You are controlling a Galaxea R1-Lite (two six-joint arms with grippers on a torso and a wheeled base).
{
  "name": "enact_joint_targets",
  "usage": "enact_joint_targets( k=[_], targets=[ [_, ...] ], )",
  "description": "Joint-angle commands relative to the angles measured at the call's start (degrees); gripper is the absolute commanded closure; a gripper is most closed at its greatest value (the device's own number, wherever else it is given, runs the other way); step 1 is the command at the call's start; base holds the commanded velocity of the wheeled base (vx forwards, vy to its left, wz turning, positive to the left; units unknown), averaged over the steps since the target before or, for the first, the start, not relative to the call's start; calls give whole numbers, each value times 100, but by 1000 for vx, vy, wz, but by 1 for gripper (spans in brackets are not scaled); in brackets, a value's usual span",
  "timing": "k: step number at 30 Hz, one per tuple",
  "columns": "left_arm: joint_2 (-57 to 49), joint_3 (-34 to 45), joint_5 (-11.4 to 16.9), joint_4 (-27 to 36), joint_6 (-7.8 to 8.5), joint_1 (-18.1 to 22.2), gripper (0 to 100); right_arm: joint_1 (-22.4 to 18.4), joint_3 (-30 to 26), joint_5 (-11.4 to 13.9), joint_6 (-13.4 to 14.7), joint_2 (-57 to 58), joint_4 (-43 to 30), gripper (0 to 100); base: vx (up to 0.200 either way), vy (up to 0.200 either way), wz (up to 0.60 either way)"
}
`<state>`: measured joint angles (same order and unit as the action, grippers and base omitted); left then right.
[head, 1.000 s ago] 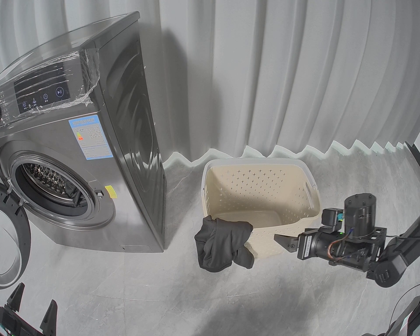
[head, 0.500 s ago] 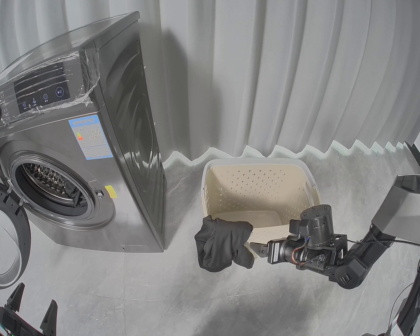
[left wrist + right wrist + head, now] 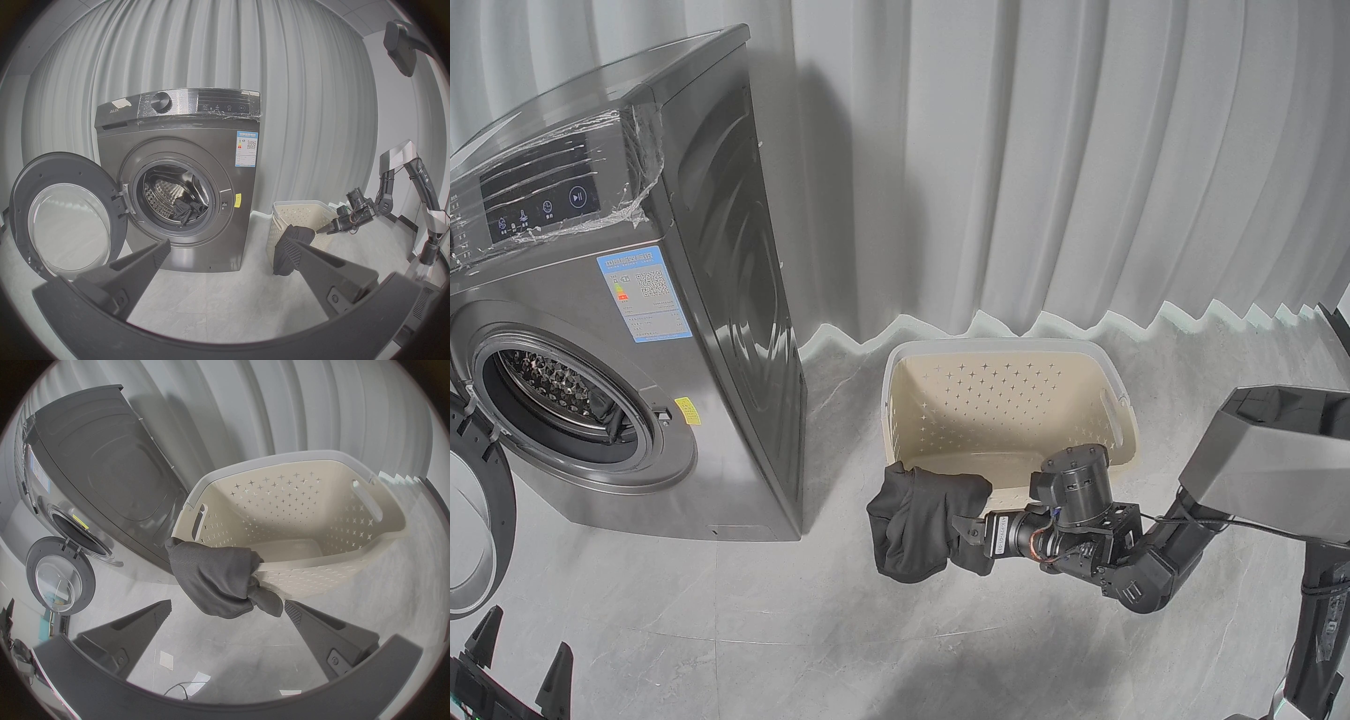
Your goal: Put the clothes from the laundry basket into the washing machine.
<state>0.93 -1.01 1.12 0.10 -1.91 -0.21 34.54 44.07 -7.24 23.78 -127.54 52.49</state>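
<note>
A dark grey garment (image 3: 919, 525) hangs over the front rim of the cream laundry basket (image 3: 1012, 394), draping down its outer wall. My right gripper (image 3: 964, 536) is open and level with the garment's right edge; in the right wrist view the garment (image 3: 218, 578) lies just ahead of the right gripper (image 3: 227, 604). The washing machine (image 3: 637, 309) stands at the left with its round door (image 3: 65, 215) swung open and dark clothes (image 3: 187, 209) in the drum. My left gripper (image 3: 527, 635) is open and low at the near left, facing the machine.
White curtains (image 3: 1059, 159) hang behind the basket and the machine. The grey tiled floor (image 3: 759, 609) lies bare between the machine and the basket. The basket's inside (image 3: 290, 547) holds no clothes that I can see.
My right arm has swung left along the basket's front, bringing its open gripper from beside the basket up to the hanging garment. The left gripper and the garment have stayed put.
</note>
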Motion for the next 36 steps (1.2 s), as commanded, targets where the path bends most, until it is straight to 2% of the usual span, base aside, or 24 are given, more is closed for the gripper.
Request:
enact_joint_targets(
  k=[1,20,32,36],
  targets=[
    [-93,92,2,-1,-2,3,0,62,269,-5,30,-377,7,0,0,0,0],
    [-93,92,2,-1,7,3,0,44,1297,12,-14,-1194,-20,0,0,0,0],
    [-93,92,2,-1,-2,3,0,53,1754,12,12,-1572,103,0,0,0,0],
    [-93,92,2,-1,-2,3,0,18,1956,3,12,-1757,349,0,0,0,0]
  ],
)
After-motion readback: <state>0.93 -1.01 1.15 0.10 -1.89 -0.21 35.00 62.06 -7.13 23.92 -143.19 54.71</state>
